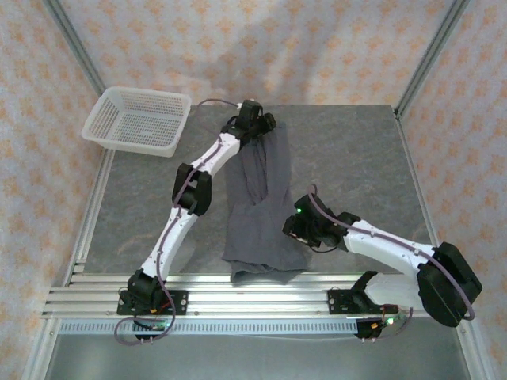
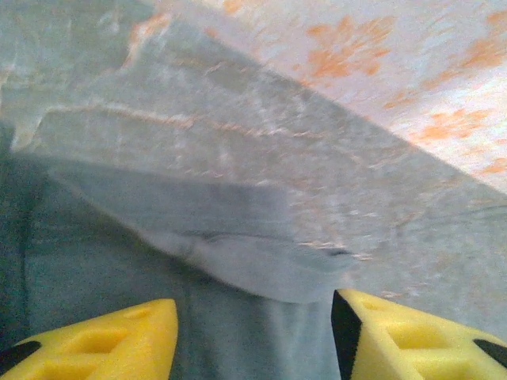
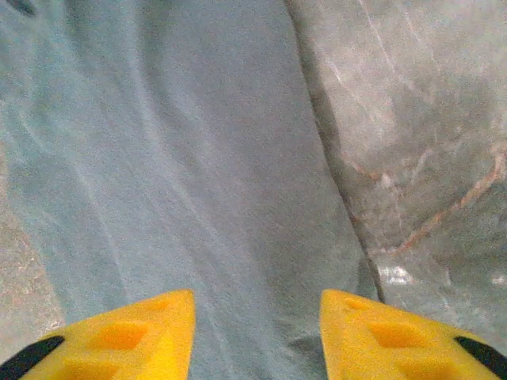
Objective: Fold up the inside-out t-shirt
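The inside-out t-shirt (image 1: 257,206) is a dark slate-grey cloth lying as a long narrow strip down the middle of the table, from the far side to the near rail. My left gripper (image 1: 255,120) hovers over its far end. In the left wrist view the left gripper (image 2: 253,317) stands open, with a folded cloth edge (image 2: 261,269) just ahead of the yellow fingers (image 2: 396,332). My right gripper (image 1: 295,226) sits at the strip's right edge near the front. In the right wrist view the right gripper (image 3: 257,305) is open over flat cloth (image 3: 182,158), with nothing pinched.
A white mesh basket (image 1: 139,119) stands at the table's far left corner. The grey marbled tabletop (image 1: 348,158) spreads right of the shirt. An aluminium rail (image 1: 238,297) runs along the near edge, and the shirt's hem hangs onto it. Patterned walls enclose the table.
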Motion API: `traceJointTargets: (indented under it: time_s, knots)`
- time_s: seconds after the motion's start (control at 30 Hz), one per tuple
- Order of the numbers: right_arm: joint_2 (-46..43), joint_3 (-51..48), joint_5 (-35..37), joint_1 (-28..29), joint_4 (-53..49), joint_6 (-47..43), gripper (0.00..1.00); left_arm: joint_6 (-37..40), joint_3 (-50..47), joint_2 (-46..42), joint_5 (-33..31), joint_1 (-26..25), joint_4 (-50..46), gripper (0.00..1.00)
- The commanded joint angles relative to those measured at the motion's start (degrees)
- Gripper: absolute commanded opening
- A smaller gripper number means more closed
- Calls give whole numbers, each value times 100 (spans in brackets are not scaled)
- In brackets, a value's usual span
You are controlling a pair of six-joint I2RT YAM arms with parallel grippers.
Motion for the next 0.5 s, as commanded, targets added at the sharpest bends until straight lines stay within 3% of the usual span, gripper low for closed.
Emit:
traceJointTargets:
  time_s: [0.0,0.1,0.23,0.47]
  knots:
    - [-100,113,887,-8,-619,-585,53,325,-262,-1926,373,13,-78,57]
    - [-119,29,822,-222,-761,-1099,58,584,-1903,-3314,483,-32,284,58]
    - [-34,-158,29,-369,-443,-1587,58,670,-4612,-5235,417,-50,1309,58]
    - [482,-195,-484,-407,237,-1718,56,1432,-7548,-7821,52,-307,686,58]
